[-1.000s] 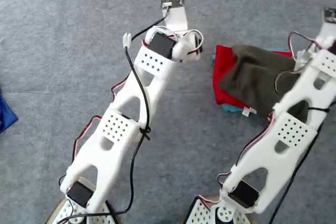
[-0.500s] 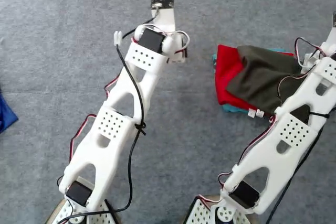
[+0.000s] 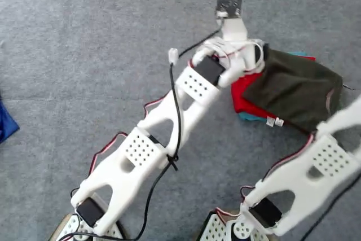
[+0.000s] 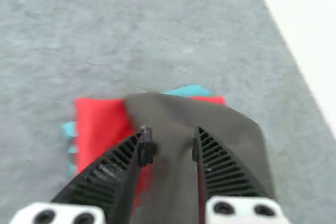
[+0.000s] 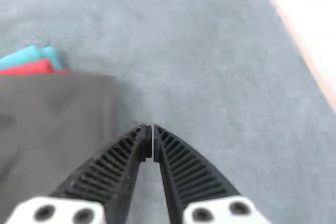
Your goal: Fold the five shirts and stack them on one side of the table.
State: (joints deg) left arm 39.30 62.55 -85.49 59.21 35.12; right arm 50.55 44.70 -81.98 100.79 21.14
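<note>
Directly under left gripper (image 4: 169,145): olive shirt (image 4: 223,127).

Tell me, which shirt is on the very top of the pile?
The dark olive-brown shirt. It lies over the red shirt, and the teal shirt peeks out at the bottom.

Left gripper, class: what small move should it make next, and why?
Probably lower onto the dark shirt and close on it. The left gripper hangs open over that shirt, which lies askew on the red shirt and teal shirt, so the stack looks in need of squaring.
</note>
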